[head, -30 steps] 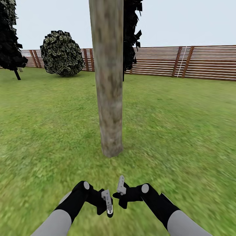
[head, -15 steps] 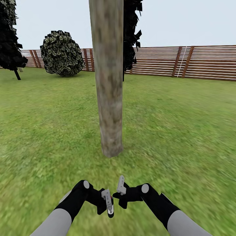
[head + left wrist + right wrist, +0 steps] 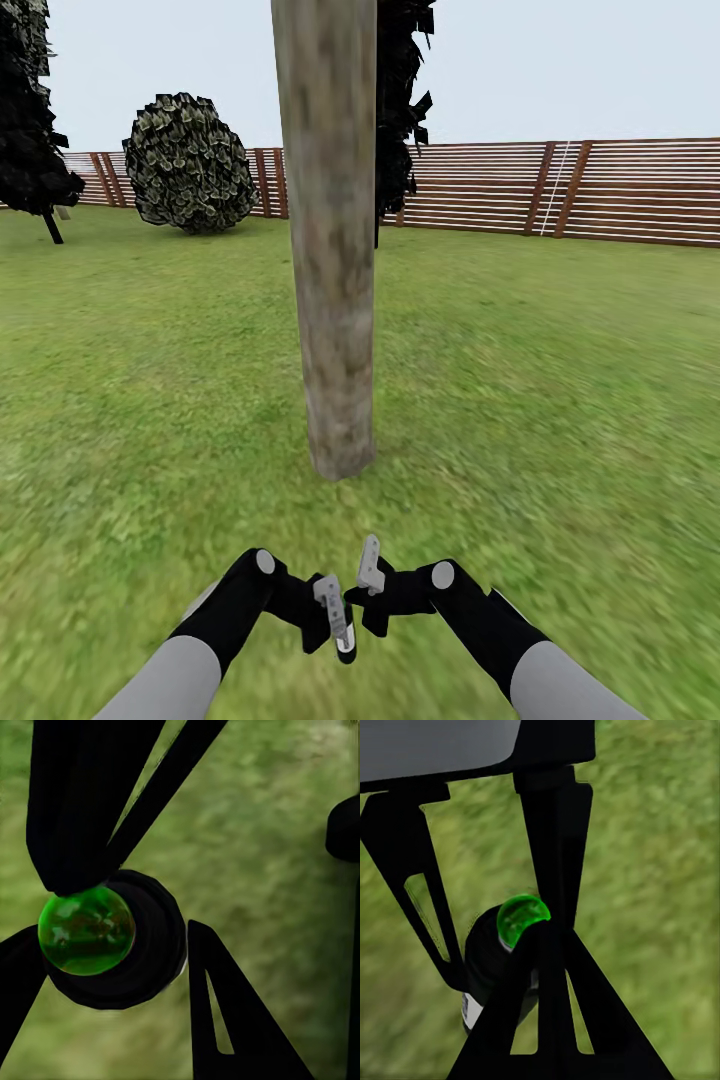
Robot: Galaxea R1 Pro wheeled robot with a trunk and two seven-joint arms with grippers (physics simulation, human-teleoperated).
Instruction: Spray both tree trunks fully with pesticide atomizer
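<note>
Here, held well up over the floor of the garden, well short of the foot of the tree trunk: the pesticide atomizer, in the left gripper. Seemingly clamped between dark fingers closed to about the bottle's width, though the contact itself is hard to confirm. Just beside it, the right gripper, closed, with its fingertips together at the green button and no clear hold on anything.

Step in hand, by judgement: pressing the green button with the closed right gripper to switch the atomizer on. No white specks of pesticide on the bark or in the air so far.

- Bring the bottle toward the bark before spraying.
- Turn the nozzle toward the trunk, not the lawn.
- Work up and down the trunk, then around it, since full cover is asked.
- Keep the other claw out of the spray path.

Appearance of the atomizer: small, dark, round in section; glossy bright green dot on its top; pale label low on its side.

Background: slatted wooden fence, round bush.
</note>
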